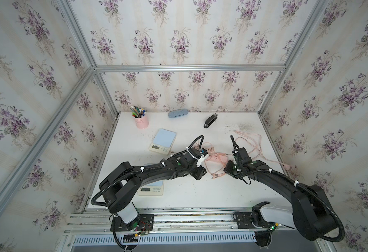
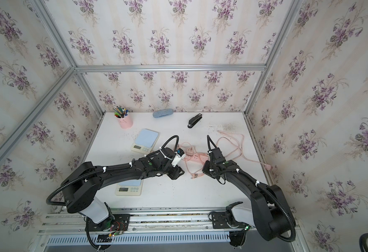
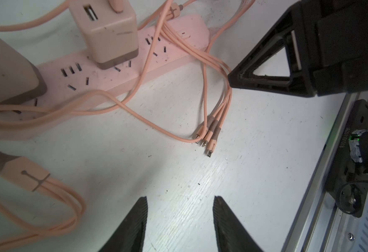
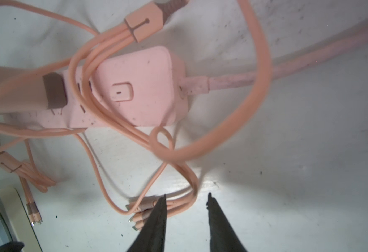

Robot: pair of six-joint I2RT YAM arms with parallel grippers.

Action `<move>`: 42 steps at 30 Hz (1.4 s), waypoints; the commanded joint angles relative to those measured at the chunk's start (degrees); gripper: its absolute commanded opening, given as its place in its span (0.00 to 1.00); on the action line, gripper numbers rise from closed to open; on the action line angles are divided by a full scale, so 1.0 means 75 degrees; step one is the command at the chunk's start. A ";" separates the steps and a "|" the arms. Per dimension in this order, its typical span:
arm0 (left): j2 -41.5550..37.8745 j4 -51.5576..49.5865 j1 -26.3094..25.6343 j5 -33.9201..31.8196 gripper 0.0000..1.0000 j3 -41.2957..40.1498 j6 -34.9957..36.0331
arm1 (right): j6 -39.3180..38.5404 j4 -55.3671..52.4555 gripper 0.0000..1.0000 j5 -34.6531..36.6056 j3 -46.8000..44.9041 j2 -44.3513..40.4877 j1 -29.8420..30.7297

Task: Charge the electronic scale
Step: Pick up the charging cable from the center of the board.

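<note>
Right end effector (image 4: 186,195): jaws partly apart, tips down at the tabletop (image 1: 200,196), straddling the thin pink strands of the charging cable (image 4: 193,183) just behind its plugs (image 4: 136,218). A gap shows beside the strands, so nothing is clamped. Left end effector (image 3: 179,198): jaws moderately wide, empty, hovering over bare tabletop just left of the same plugs.

Cable runs back to a charger block (image 3: 109,32) seated in the pink power strip (image 1: 218,157) at mid-tabletop. Two scales present: far scale (image 1: 163,140) left of the strip, clear of both arms; near scale (image 1: 151,189) partly under the left arm. Neither has a cable in it. Cannot tell which one is meant.

Step in hand, as judged: picking up the plug end. Task looks early: supply side appears done, scale side not begun.

Next move calls for closing on a single plug, not the bundle. The three tips lie bunched together, so separating them is the difficulty. Then a carry leftward with enough slack not to drag the strip, and the plug lined up with the scale's port, which no view shows.
</note>
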 commanded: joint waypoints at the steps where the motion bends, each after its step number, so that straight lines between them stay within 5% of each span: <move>1: -0.0025 0.0128 0.0006 0.0032 0.51 -0.0050 0.0014 | -0.0146 0.0353 0.33 0.0133 0.0064 0.0376 -0.0143; 5: -0.0049 0.0137 0.0009 -0.0011 0.51 -0.0108 0.0013 | -0.0219 0.0555 0.27 -0.0315 0.0101 0.0917 -0.0186; 11: -0.0118 0.0132 0.0005 0.0019 0.53 -0.0127 0.0126 | -0.0423 0.0403 0.00 -0.0382 0.0022 0.0443 -0.0186; 22: -0.0430 0.0375 0.0050 0.0952 0.54 0.0214 0.0126 | -0.1343 0.0516 0.00 -0.1183 -0.0080 -0.1619 -0.0186; 42: -0.0411 0.1474 0.0272 0.1864 0.52 -0.0283 -0.0226 | -0.1002 0.1277 0.00 -0.3427 0.0111 -0.1953 -0.0201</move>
